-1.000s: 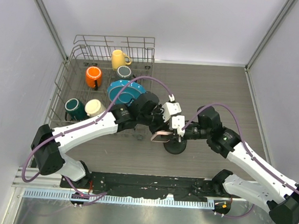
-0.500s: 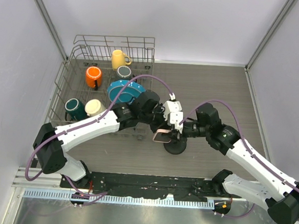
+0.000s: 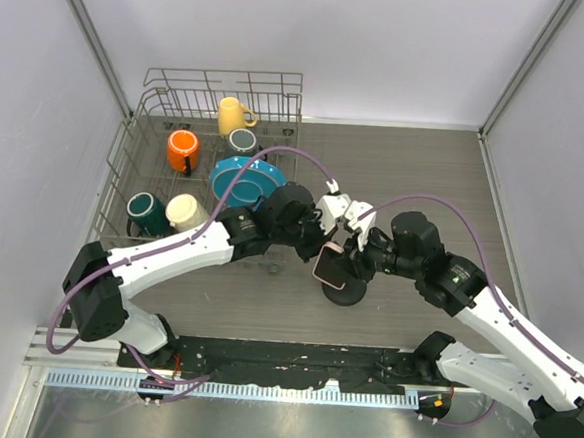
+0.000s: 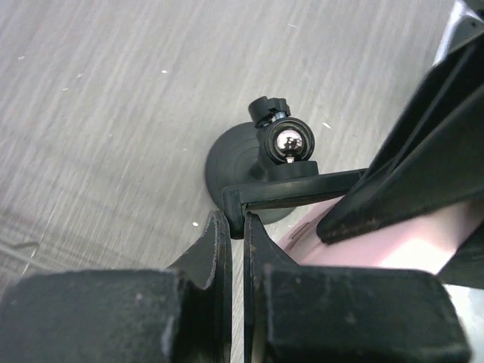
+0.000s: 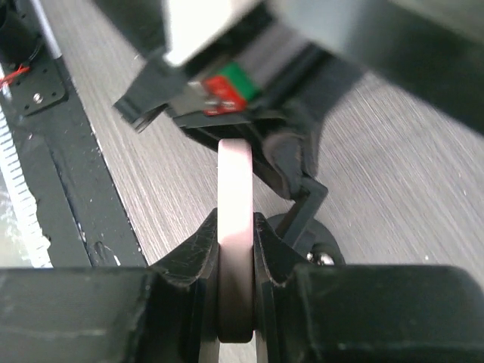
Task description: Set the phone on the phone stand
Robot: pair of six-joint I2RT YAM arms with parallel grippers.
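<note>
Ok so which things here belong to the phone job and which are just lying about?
Job: phone, phone stand, right claw gripping phone, left claw.
Lying about: dish rack, blue bowl, orange mug, yellow mug, teal mug, cream mug, grey mug.

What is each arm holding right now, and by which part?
Right gripper holds the phone, jaws pinching its front and back faces near one end. Left gripper is shut at the cradle edge of the phone stand; a grip cannot be told.

The right gripper point(image 5: 235, 227) is pinching the phone point(image 5: 235, 189) edge-on between both fingers, its pale pink rim facing the camera. Just right of the phone, the phone stand point(image 5: 311, 203) is standing on the wood-grain table point(image 5: 393, 151).
</note>
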